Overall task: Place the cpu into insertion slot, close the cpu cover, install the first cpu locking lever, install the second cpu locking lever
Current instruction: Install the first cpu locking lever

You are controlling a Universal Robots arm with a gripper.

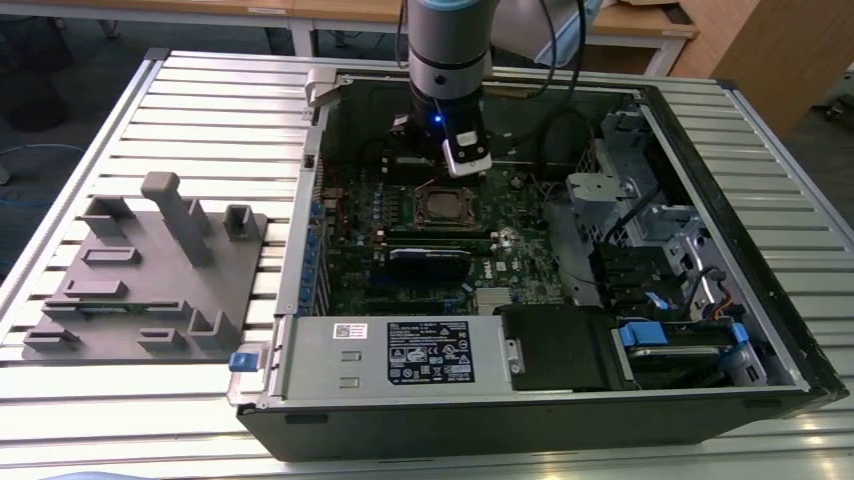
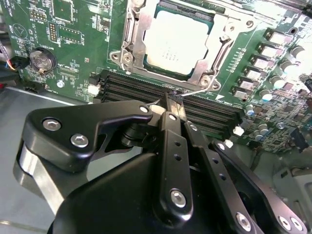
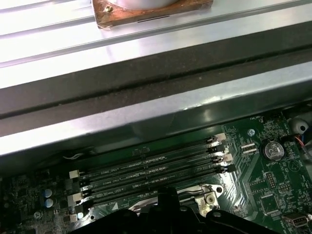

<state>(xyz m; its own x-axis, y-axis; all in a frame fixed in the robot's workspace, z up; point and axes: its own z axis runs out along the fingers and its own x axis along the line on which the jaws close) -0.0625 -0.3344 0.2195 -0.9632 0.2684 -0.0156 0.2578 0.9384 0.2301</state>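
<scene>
My gripper (image 2: pixel 173 101) clenched at lever (image 2: pixel 200 91) tip, over RAM slots (image 2: pixel 131 87) betw. me & cpu (image 2: pixel 178 41), cpu seated under shut cover (image 2: pixel 140 41) on mobo (image 2: pixel 97 29), coin cell (image 2: pixel 43 59) well apart, in open case (image 1: pixel 534 420)

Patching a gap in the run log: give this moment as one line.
cpu: seated | cpu cover: down over it | pincer: shut on locking lever end

I see the cpu (image 2: pixel 178 41) topped in dull, matt silver-grey metal, and the cpu cover (image 2: pixel 140 44) framing it in brighter, polished metal. The circuit board (image 2: pixel 87 29) is glossy green. My pincer (image 2: pixel 171 101) looks matt black, with shiny steel screws (image 2: pixel 178 196). The table (image 1: pixel 200 90) is ribbed, satin-bright metal.
</scene>
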